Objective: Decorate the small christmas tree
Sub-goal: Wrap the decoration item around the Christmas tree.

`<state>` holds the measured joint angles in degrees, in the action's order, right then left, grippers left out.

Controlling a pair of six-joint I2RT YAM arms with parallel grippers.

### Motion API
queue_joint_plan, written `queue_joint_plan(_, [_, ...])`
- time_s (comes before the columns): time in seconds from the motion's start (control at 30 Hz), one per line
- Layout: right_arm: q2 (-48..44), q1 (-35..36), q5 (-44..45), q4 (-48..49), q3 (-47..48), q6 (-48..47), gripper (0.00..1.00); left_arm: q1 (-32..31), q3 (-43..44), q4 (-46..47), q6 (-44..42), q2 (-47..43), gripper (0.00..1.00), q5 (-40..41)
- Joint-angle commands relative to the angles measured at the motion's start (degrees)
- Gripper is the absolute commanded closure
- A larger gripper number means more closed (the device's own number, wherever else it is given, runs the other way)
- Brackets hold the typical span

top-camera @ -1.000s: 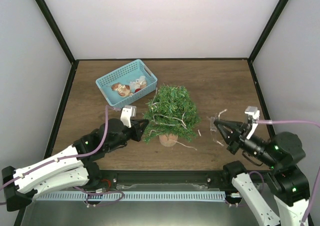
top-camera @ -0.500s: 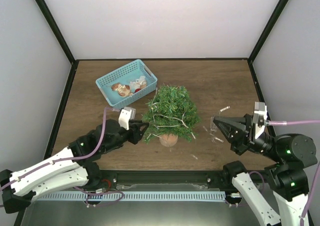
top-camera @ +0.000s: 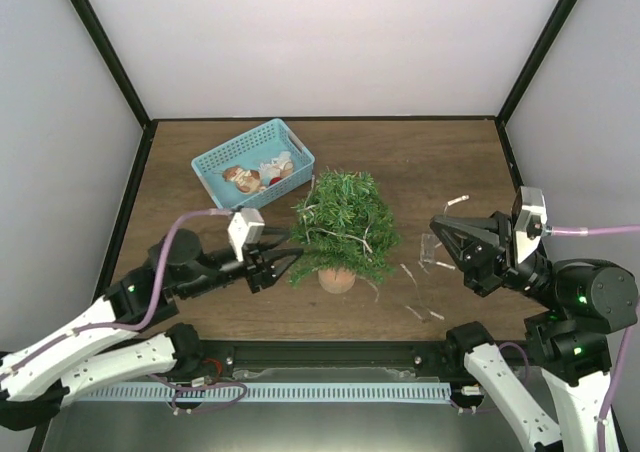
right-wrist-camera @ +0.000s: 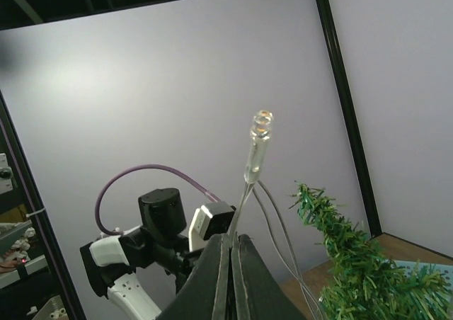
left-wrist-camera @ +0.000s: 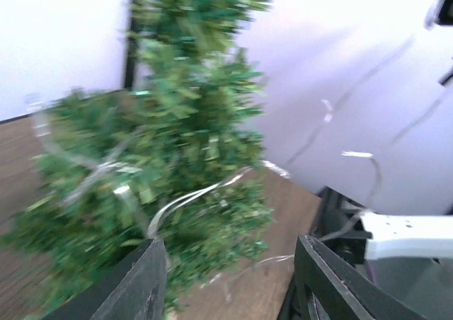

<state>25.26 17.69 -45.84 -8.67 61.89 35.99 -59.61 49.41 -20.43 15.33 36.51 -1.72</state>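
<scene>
Green and upright on the desk [top-camera: 440, 162], the small christmas tree [top-camera: 342, 227] stands just ahead of the left hand [top-camera: 288, 263], spread apart; the right hand [top-camera: 440, 242], farther off, is clamped on a light string [right-wrist-camera: 259, 147].

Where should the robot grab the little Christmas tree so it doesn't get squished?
Probably by the brown pot, coming in low from the near side. The small christmas tree stands upright and its bushy branches overhang the pot; the pot is the one firm, bare part. The right gripper holds a light string draped over them.
</scene>
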Motion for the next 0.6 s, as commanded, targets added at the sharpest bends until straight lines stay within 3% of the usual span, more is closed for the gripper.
queue_joint_plan(0.0, [0.66, -0.29, -0.11, 3.48, 2.39, 2.0, 0.99, -0.64, 0.07, 11.51, -3.31, 6.51, 0.5, -15.42])
queue_joint_plan(0.27, [1.83, -0.32, 0.32, 5.32, 4.76, 3.06, 0.99, -14.3, 1.91, 22.26, -8.3, 17.38, 0.5, -11.16])
queue_joint_plan(0.57, [1.82, -0.33, 0.64, 6.62, 5.76, 3.44, 0.99, -21.33, 1.08, 31.31, -6.54, 26.68, 0.46, -4.12])
